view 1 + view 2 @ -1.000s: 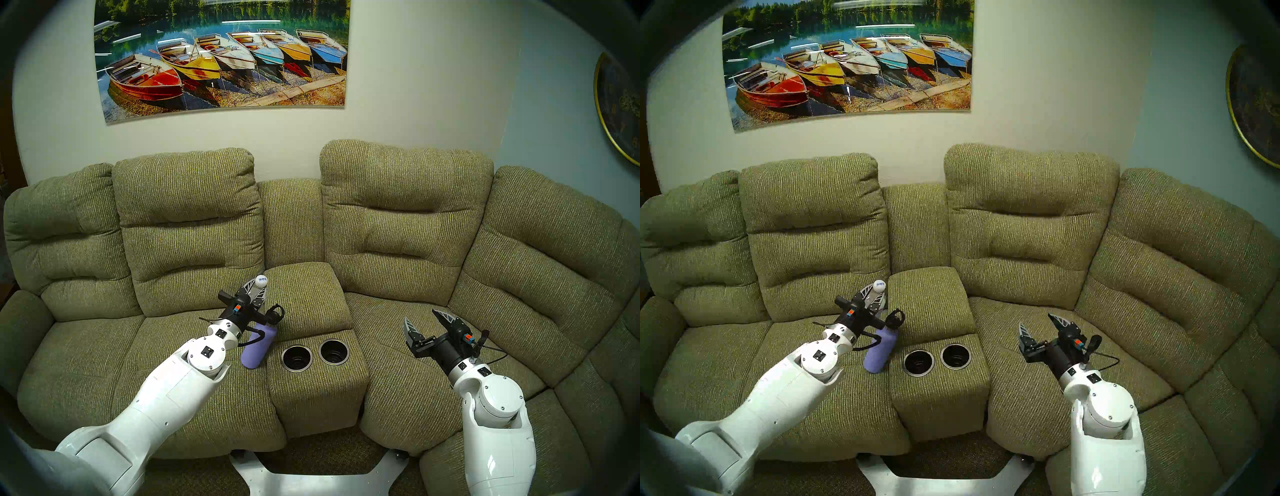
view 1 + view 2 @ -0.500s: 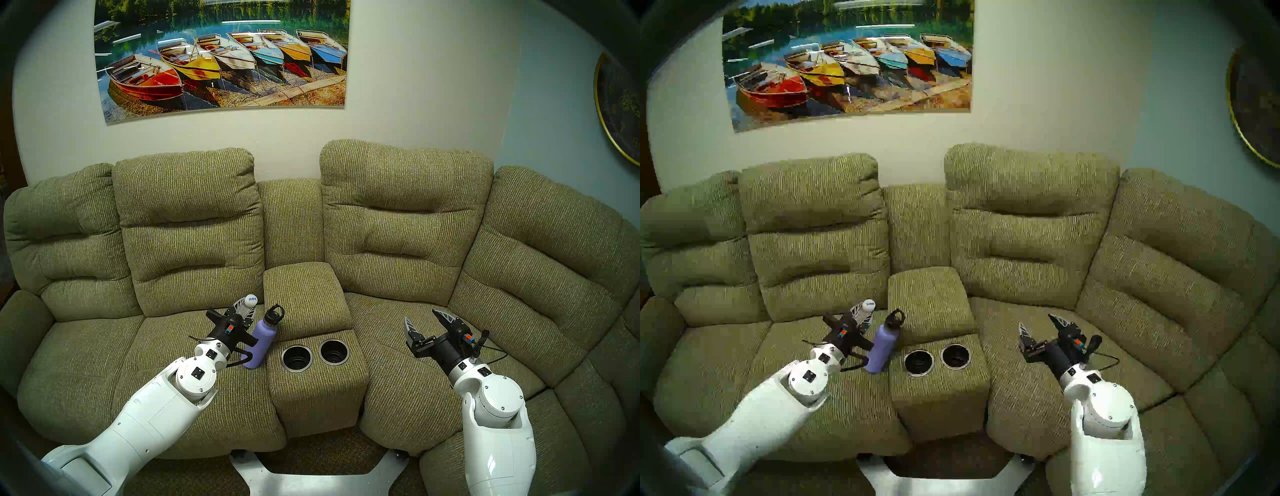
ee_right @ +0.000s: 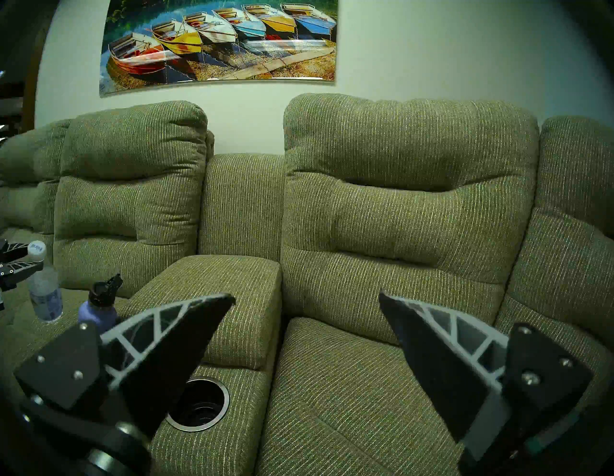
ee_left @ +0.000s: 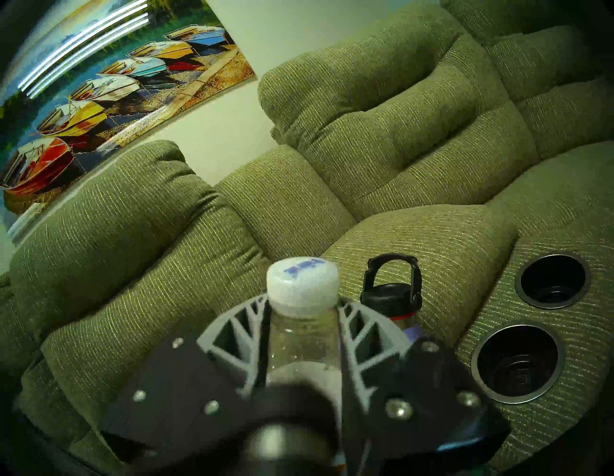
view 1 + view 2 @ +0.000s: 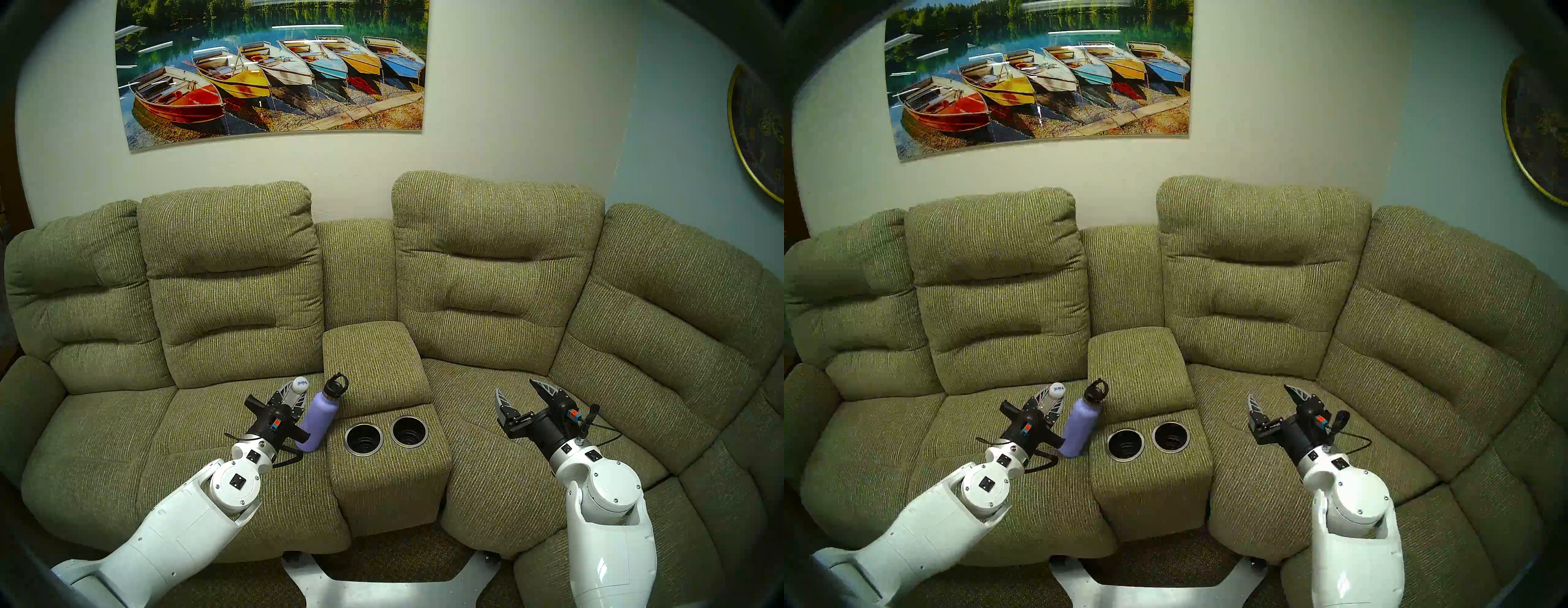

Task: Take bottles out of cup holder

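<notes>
Both cup holder recesses empty; left gripper clamps clear bottle; right gripper spread, holding nothing

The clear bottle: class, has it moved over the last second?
Yes. The clear bottle, in the left gripper, has come nearer and lower, away from the backrest.

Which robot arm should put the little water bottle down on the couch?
Probably the left: its left claw is shut on the clear bottle above the seat cushion. The right claw is open, empty, across the console.
</notes>
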{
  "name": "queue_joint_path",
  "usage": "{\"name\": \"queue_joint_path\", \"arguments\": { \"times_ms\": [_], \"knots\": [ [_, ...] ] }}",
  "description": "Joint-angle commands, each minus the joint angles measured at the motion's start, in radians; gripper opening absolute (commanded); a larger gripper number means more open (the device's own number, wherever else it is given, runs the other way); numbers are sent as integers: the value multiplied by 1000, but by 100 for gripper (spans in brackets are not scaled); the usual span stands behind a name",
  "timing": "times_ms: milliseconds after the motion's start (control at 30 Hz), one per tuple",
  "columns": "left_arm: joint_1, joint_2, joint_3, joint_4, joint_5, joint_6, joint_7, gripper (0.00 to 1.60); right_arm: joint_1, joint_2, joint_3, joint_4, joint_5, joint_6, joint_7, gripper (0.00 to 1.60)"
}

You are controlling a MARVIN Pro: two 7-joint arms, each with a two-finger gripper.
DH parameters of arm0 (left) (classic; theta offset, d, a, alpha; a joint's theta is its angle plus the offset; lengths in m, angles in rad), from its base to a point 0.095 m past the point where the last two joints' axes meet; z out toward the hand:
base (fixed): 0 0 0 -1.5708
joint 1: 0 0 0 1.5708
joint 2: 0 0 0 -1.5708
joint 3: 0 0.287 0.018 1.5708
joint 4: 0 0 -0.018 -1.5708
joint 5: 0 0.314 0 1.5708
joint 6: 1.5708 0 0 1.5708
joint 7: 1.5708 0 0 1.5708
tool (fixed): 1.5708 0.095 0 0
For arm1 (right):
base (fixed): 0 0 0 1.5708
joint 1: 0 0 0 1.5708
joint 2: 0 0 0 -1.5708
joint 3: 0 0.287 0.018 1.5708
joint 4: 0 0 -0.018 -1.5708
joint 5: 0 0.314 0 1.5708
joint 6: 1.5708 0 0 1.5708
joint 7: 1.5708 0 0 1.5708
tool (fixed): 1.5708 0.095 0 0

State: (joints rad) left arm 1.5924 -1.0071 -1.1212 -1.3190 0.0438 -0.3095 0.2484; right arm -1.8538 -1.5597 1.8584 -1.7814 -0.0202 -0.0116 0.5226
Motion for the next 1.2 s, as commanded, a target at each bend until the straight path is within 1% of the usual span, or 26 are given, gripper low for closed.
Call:
{"name": "queue_joint_path", "arguments": {
  "times_ms": [0,100,200,267,433,667,700,733,767,833,900,1000,1033,1067,1100,1133,1167],
  "knots": [
    [24,-30,9,-12,-9,-75,21,0,3,1,2,-23,0,-2,-1,160],
    [25,-49,17,-6,-12,-82,22,0,3,1,2,-23,0,-2,-1,160],
    [25,-70,23,-4,-48,-95,2,0,3,1,2,-23,0,-2,-1,160],
    [22,-87,30,5,-55,-94,8,0,3,1,2,-23,0,-2,-1,160],
    [5,-102,54,52,-47,-103,9,0,3,1,2,-24,0,-2,-1,160],
    [-15,-122,79,146,-57,-157,6,0,2,1,2,-24,0,-1,-1,160],
    [-18,-129,78,162,-67,-167,5,0,2,1,2,-24,0,-1,-1,160],
    [-24,-128,86,175,-43,-198,18,0,3,1,2,-24,0,-2,-1,160],
    [-22,-132,83,172,-67,-193,9,0,3,1,2,-24,0,-2,-1,160],
    [-27,-133,86,176,-59,-192,17,0,3,1,2,-23,0,-2,-1,160],
    [-31,-141,90,185,-38,-193,46,0,3,1,2,-23,0,-2,-1,160],
    [-38,-157,94,194,-17,-161,82,0,3,1,2,-23,0,-2,-1,160],
    [-42,-171,92,202,-16,-141,98,0,3,1,2,-23,0,-2,-1,160],
    [-49,-177,97,213,-7,-140,101,0,3,1,2,-23,0,-2,-1,160],
    [-56,-188,101,224,15,-120,124,0,3,1,2,-23,0,-2,-1,160],
    [-63,-196,102,234,14,-115,128,0,3,1,2,-23,0,-2,-1,160],
    [-65,-207,97,237,-4,-100,126,0,3,1,2,-23,0,-2,-1,160]
  ]
}}
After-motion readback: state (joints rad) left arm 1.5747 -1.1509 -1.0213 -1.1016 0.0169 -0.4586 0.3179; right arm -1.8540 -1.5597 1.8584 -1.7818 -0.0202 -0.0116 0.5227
